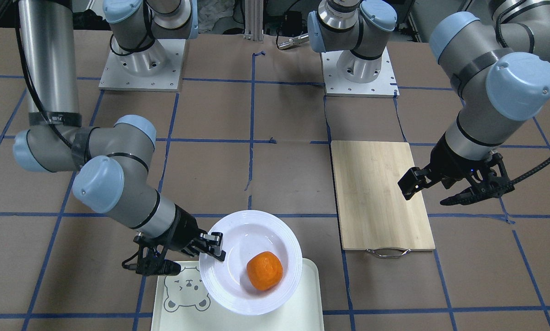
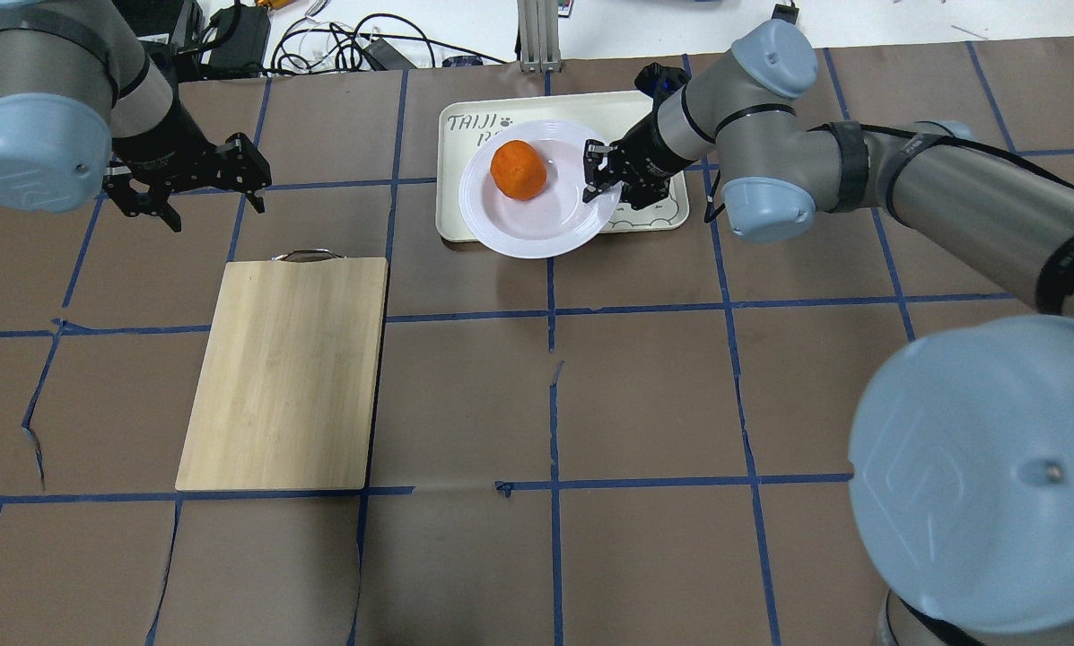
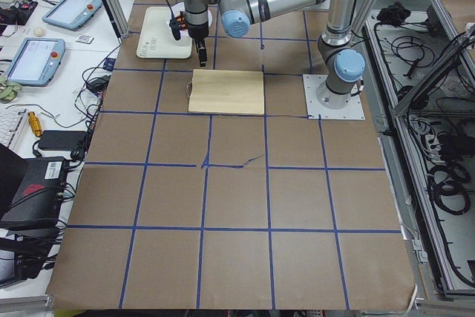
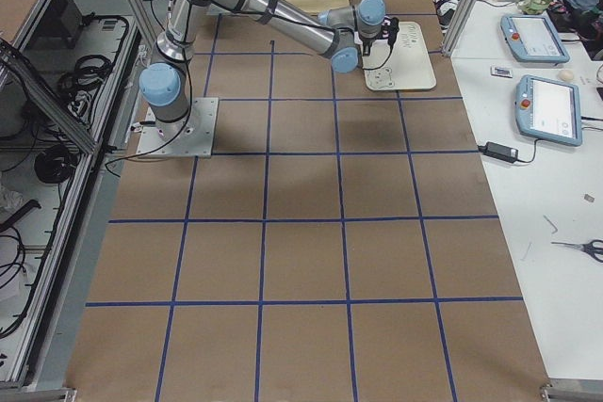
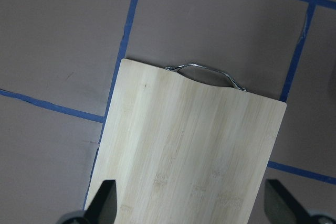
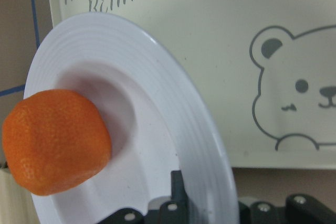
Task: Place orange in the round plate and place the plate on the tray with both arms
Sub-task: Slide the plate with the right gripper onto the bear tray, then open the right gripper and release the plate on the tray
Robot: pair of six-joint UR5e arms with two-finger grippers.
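Observation:
The orange (image 1: 264, 270) (image 2: 519, 170) (image 6: 55, 148) lies in the sunken centre of the white round plate (image 1: 238, 234) (image 2: 545, 229) (image 6: 173, 129). The plate sits tilted over the pale tray (image 1: 302, 303) (image 2: 572, 106) (image 6: 210, 35), overhanging the tray's edge on the robot's side. My right gripper (image 1: 206, 250) (image 2: 601, 175) is shut on the plate's rim, one finger on top, the other hidden beneath. My left gripper (image 1: 427, 196) (image 2: 216, 208) hangs open and empty beside the far end of the cutting board, well away from the plate.
A bamboo cutting board (image 1: 380, 193) (image 2: 285, 377) (image 5: 194, 145) with a metal handle (image 5: 207, 72) lies on the robot's left half of the table. Brown paper with blue tape lines covers the table. Cables and tablets lie beyond the far edge.

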